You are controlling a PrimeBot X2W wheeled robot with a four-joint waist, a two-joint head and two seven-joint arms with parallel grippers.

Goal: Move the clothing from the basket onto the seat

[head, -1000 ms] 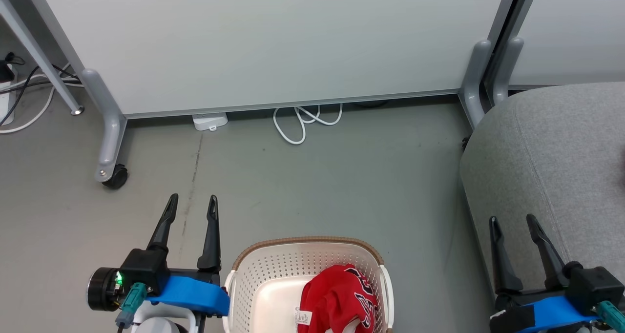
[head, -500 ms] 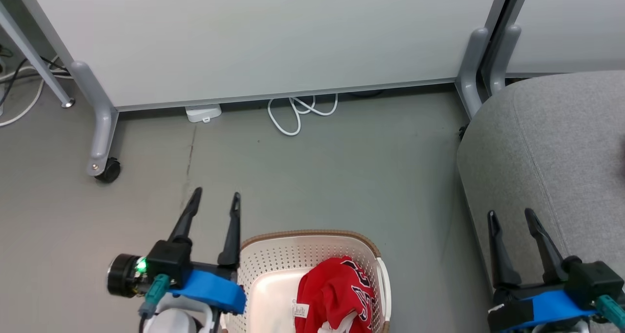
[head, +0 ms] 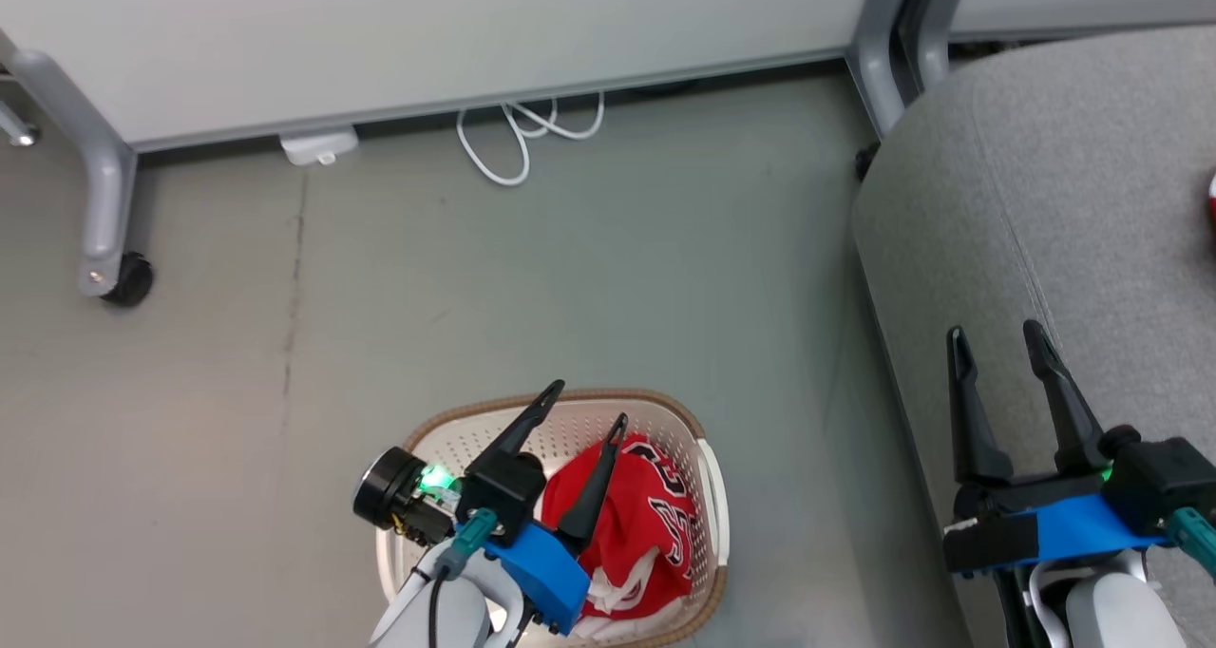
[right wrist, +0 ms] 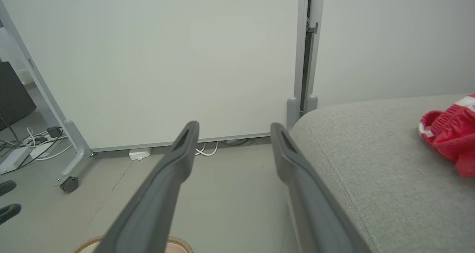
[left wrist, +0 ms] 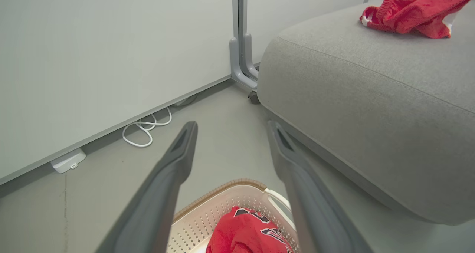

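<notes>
One large grey woven-fabric seat [head: 1045,201], half loaded; second pick pending.
It carries the red white-banded garment [left wrist: 412,8]; cream perforated oval plastic basket [head: 608,398], on the floor beside it, holds the red lettered jersey [head: 646,524]; left gripper [head: 588,401] hangs over that jersey, jaws apart, likely to grab it; right gripper [head: 993,329], spread and empty, idles by the seat edge.

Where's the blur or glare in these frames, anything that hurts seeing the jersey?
Head view: sharp, flat light, no glare; the green LED on the left wrist blooms a little. Left wrist view: left fingers soft up close, jersey and seat in focus. Right wrist view: right fingers soft too, room behind sharp.
</notes>
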